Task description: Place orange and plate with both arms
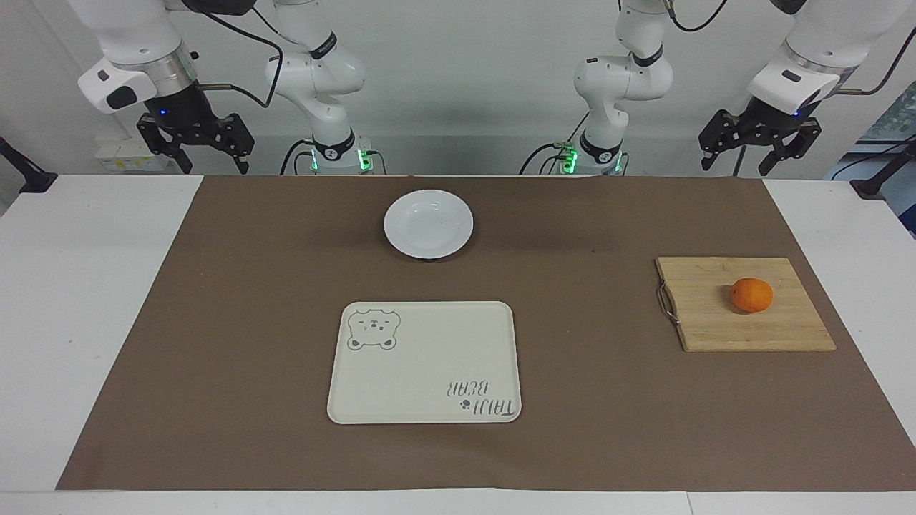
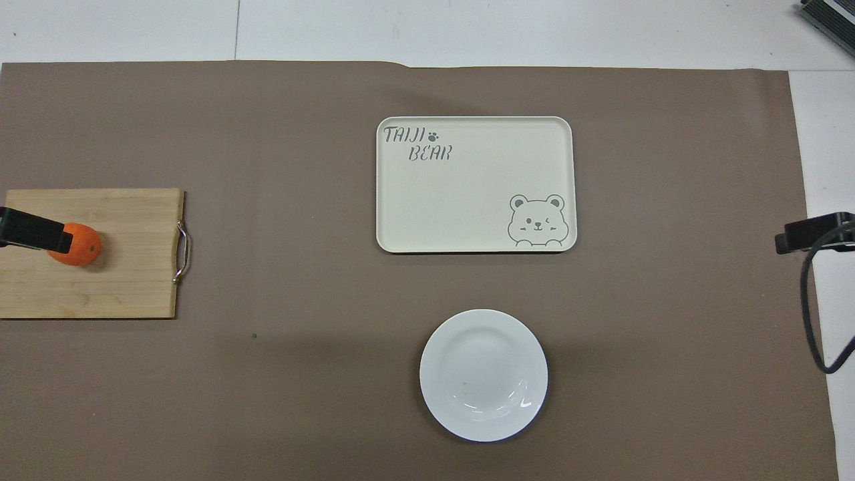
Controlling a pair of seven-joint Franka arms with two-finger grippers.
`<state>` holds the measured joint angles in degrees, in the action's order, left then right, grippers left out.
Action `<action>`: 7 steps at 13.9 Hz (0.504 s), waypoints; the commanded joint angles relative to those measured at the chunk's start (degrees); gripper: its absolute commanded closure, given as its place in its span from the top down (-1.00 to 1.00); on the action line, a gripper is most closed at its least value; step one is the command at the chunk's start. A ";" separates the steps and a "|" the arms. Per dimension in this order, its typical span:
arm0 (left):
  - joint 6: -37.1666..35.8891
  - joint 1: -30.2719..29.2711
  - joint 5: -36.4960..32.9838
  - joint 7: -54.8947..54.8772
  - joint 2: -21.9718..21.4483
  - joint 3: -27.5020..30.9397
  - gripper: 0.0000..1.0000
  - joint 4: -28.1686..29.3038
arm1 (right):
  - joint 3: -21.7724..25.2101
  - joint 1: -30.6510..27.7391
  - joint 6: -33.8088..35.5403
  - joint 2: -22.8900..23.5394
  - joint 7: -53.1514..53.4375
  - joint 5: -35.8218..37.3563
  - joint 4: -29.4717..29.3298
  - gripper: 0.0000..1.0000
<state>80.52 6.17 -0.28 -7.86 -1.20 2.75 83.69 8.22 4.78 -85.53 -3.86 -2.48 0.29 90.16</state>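
Overhead view hides part of the orange [image 2: 79,244] under the left gripper's [image 1: 760,151] spread, empty jaws.

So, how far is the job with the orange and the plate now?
Nothing looks done yet. The orange lies on the wooden cutting board; the white plate sits empty on the brown mat, nearer the robots than the bear tray. The left gripper and right gripper hang open, holding nothing. Both placements remain.

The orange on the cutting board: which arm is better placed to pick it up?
The left. The orange lies at its end of the table, and the open left gripper hangs up there. The right gripper waits at the other end.
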 commanded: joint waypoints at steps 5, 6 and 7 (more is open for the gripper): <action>-0.36 -0.63 0.63 -0.40 -0.91 -0.46 1.00 0.59 | -0.04 -0.74 -0.42 -0.89 -0.77 -1.70 1.07 1.00; -0.37 -0.55 0.63 -0.40 -0.91 -0.55 1.00 0.59 | -0.04 -0.83 -0.42 -1.06 -0.86 -1.70 1.42 1.00; -0.37 -0.55 0.63 -0.40 -0.91 -0.55 1.00 0.59 | -0.04 -0.83 -0.51 -1.15 -0.86 -1.70 1.59 1.00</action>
<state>80.52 6.17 -0.28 -7.86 -1.20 2.58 83.69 8.31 4.62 -85.54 -3.86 -2.48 0.07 90.19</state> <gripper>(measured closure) 0.000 0.000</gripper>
